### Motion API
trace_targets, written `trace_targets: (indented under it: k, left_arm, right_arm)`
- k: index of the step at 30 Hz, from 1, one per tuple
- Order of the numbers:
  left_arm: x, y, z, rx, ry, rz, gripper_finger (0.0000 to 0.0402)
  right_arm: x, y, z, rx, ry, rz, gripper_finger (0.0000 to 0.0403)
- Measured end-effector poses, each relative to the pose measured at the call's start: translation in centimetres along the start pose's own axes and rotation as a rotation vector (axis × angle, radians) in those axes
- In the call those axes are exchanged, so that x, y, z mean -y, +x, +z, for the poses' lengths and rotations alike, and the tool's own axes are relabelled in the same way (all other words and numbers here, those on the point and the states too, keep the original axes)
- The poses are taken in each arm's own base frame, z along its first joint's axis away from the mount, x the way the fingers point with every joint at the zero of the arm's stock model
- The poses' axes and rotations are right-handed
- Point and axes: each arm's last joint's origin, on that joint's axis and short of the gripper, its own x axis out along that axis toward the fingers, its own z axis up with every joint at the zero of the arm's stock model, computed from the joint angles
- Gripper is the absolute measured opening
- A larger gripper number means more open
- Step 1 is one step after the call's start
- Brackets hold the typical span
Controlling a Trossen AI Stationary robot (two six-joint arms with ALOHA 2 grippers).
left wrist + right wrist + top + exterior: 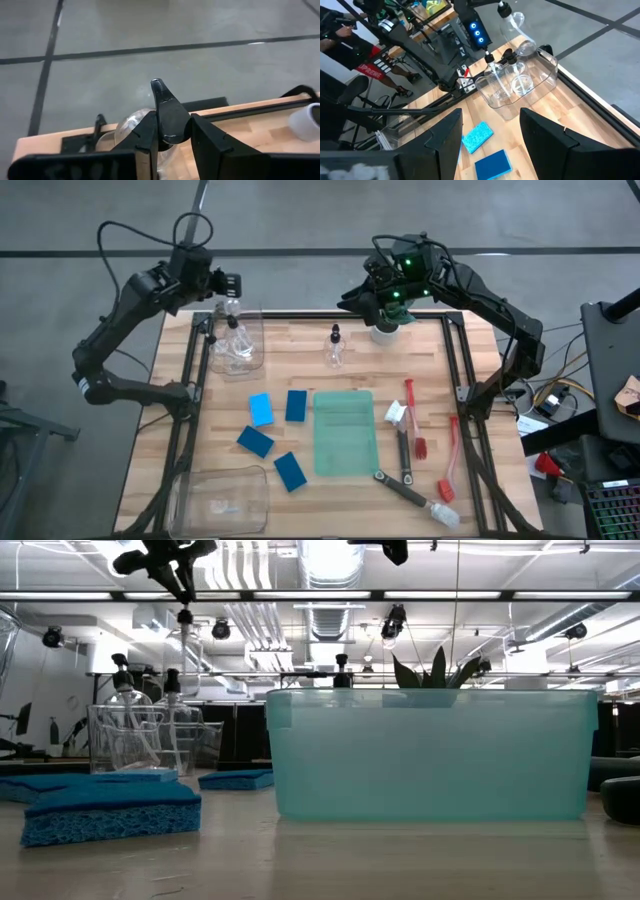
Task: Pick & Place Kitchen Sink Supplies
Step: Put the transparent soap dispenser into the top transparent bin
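Note:
My left gripper (226, 286) is shut on a small clear bottle (185, 658) with a black pump top, held above the clear bin (237, 350) at the table's far left. Two more bottles (125, 725) (170, 720) stand upright inside that bin. A fourth bottle (335, 348) stands on the table's far middle. My right gripper (490, 140) is open, hovering at the far edge over the potted plant (384, 330). Several blue sponges (261, 409) lie flat on the wood. Red and black brushes (410, 405) lie right of the teal bin (345, 432). My left gripper pinches the bottle's black pump top (169, 112) between its two fingers (147, 137), which come from above, slanting down. The bottle is lifted clear and hangs roughly upright below the fingers, its base (185, 690) just above the bin's rim.
A teal translucent bin stands mid-table. A second clear bin (222, 500) sits at the near left corner. Black frame rails (190, 380) run along the table's left and right sides. A person stands beyond the table in the right wrist view (350, 37).

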Motion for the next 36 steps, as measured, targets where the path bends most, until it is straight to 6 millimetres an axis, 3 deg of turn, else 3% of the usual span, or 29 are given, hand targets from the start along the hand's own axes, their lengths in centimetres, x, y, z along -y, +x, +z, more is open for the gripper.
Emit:
trace_targets:
  k: [10, 28, 36]
  left_arm:
    - [-0.4, 1.5, -1.9, -0.080, 0.013, 0.084, 0.0089]
    - [-0.4, 7.1, -6.9, -0.209, -0.004, 0.123, 0.0086]
    - [-0.4, 8.3, -7.8, -0.192, -0.067, 0.136, 0.0092]
  right_arm:
    - [0.0, 0.0, 0.0, -0.001, 0.002, -0.002, 0.0194]
    - [0.0, 0.1, 0.0, -0.002, 0.001, -0.002, 0.0194]
    - [0.1, 0.1, 0.0, 0.001, 0.001, -0.011, 0.0194]
